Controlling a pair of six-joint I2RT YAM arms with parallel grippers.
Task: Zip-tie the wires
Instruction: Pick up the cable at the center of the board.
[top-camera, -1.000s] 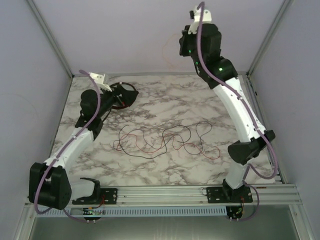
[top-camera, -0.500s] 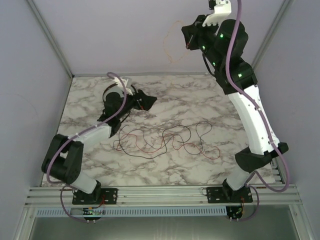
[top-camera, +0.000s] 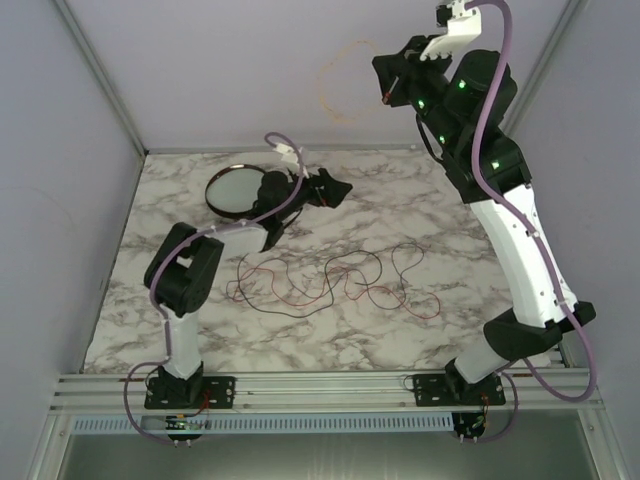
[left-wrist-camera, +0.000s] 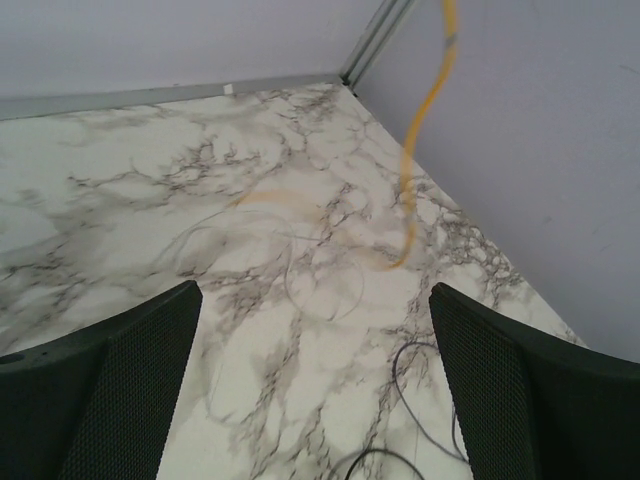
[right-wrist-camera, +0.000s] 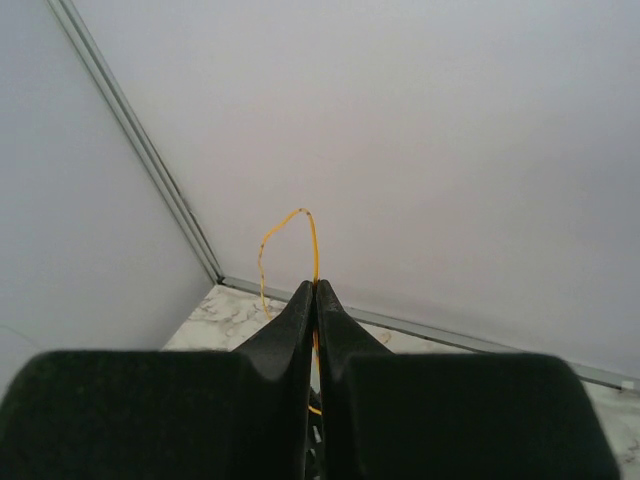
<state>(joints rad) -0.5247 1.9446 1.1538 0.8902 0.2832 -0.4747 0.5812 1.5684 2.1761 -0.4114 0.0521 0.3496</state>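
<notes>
The wires (top-camera: 320, 282), thin red and dark strands, lie in loose loops on the marble table (top-camera: 400, 340) at its middle. High above the table's far right, my right gripper (top-camera: 386, 90) is shut on a thin yellow strand (top-camera: 338, 88) that curls out to its left. In the right wrist view the strand (right-wrist-camera: 284, 238) loops up from the pinched fingertips of the gripper (right-wrist-camera: 316, 290). My left gripper (top-camera: 335, 189) is open and low over the back middle of the table. Its fingers (left-wrist-camera: 120, 385) frame bare marble and a dark wire loop (left-wrist-camera: 415, 395), with the yellow strand (left-wrist-camera: 420, 150) hanging ahead.
A round dark-rimmed dish (top-camera: 233, 188) sits at the back left, just behind the left arm. Grey walls and metal corner posts (top-camera: 100, 75) close in the table on three sides. The aluminium rail (top-camera: 330, 385) with both arm bases runs along the near edge.
The left arm has swung right across the back of the table, uncovering the dish. The right arm has risen higher and moved right, carrying the yellow strand.
</notes>
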